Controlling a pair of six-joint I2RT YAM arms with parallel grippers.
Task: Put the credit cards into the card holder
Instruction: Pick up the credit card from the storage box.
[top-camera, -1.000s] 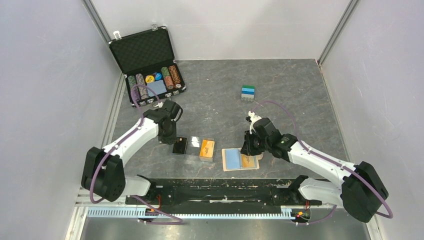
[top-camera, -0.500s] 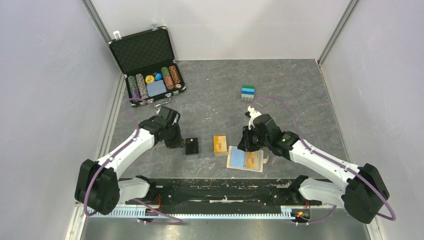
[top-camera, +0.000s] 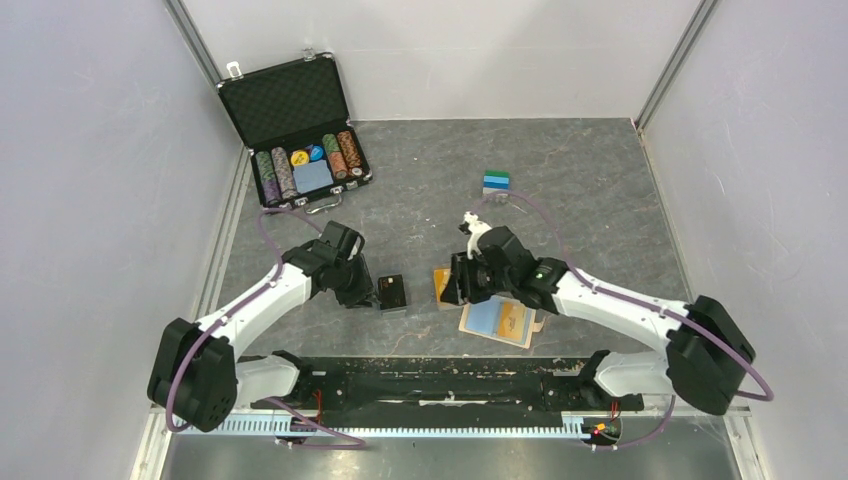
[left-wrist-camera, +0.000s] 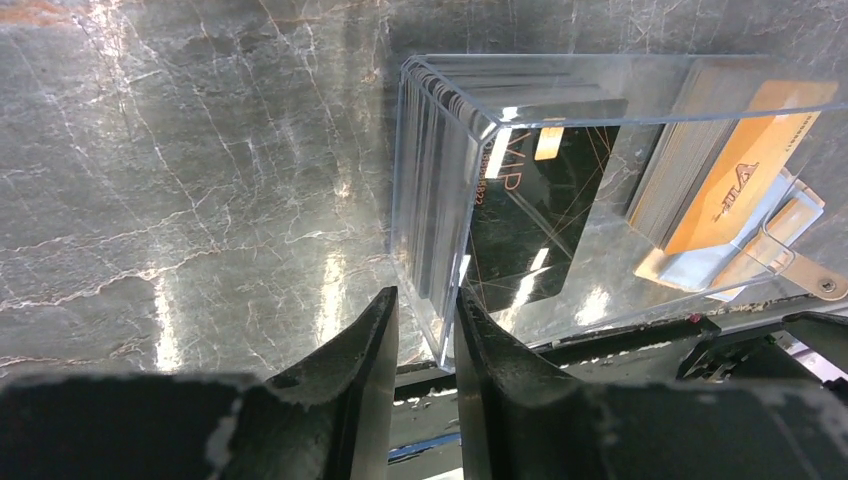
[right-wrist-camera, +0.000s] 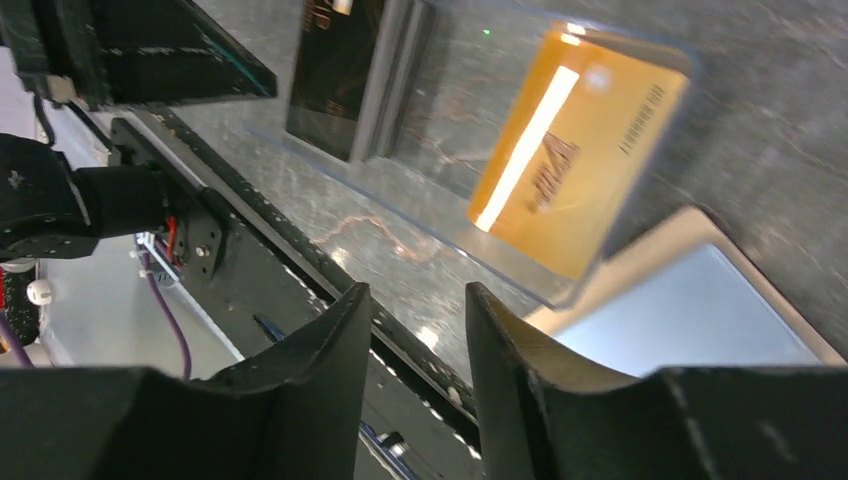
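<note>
The tan card holder (top-camera: 530, 322) lies open near the front edge with a light blue credit card (top-camera: 487, 316) in it; it also shows in the right wrist view (right-wrist-camera: 610, 275). Left of it stands a clear case (left-wrist-camera: 440, 120) holding a black card stack (top-camera: 390, 292) and an orange-topped stack (top-camera: 441, 284). My left gripper (top-camera: 372, 292) (left-wrist-camera: 425, 292) is open, its fingers either side of the clear case's near wall. My right gripper (top-camera: 455, 290) (right-wrist-camera: 417, 290) is open with nothing between its fingers, just short of the orange stack (right-wrist-camera: 575, 150) and beside the holder.
An open black chip case (top-camera: 298, 135) stands at the back left. A small blue and green block (top-camera: 496, 183) sits behind the right arm. The black rail (top-camera: 430, 380) runs along the table's front edge, close below both grippers.
Both grippers have opened from shut. The right arm has swung left to the orange stack, and the left arm has shifted right. The clear case's two stacks have shifted right. The holder has slid slightly right.
</note>
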